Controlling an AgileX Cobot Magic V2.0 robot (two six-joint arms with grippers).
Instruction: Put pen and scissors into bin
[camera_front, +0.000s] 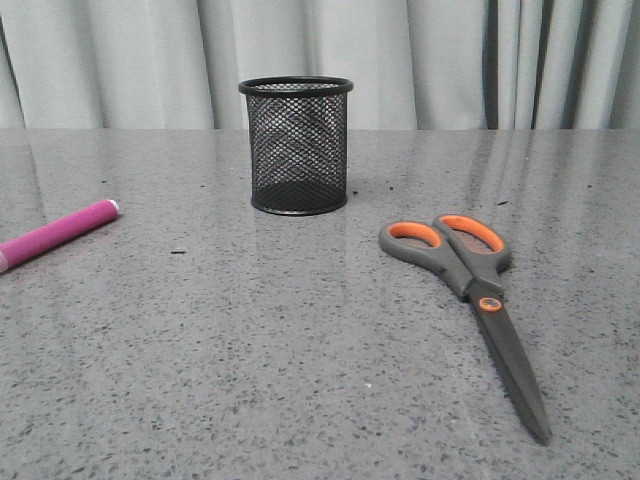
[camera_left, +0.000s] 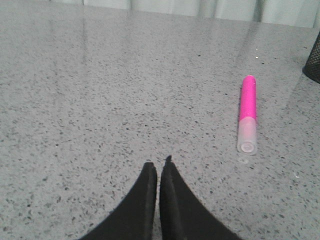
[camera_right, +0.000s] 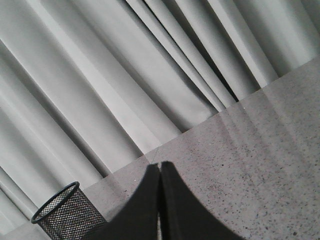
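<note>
The front view showed no arm at all, only the grey speckled table (camera_front: 300, 380) with the three things on it and the pale curtain (camera_front: 120, 60) behind. The bin (camera_front: 296, 145) stood upright toward the far edge, about midway across, and nothing was inside it as far as the mesh let one see. The scissors (camera_front: 470, 290) lay flat on the right half, shut, handles toward the far edge and blades running toward the near right corner, well apart from the bin. The pen (camera_front: 58, 234) lay flat at the left edge, partly cut off by the frame, its far end angled toward the bin. The left wrist view gave what the front view did not: the whole pen (camera_left: 248, 114), with a clear cap on the end nearer the camera, lying apart from the left gripper (camera_left: 158, 167), and a sliver of the bin (camera_left: 313, 62) at the frame edge. That gripper's fingers (camera_left: 142, 200) were pressed together with barely a slit between, holding nothing. The right wrist view looked mostly at the curtain (camera_right: 125, 75) and the far table edge, with the bin (camera_right: 67, 215) low in frame; the right gripper (camera_right: 159, 167) was likewise closed and empty. Neither wrist view caught the scissors.
</note>
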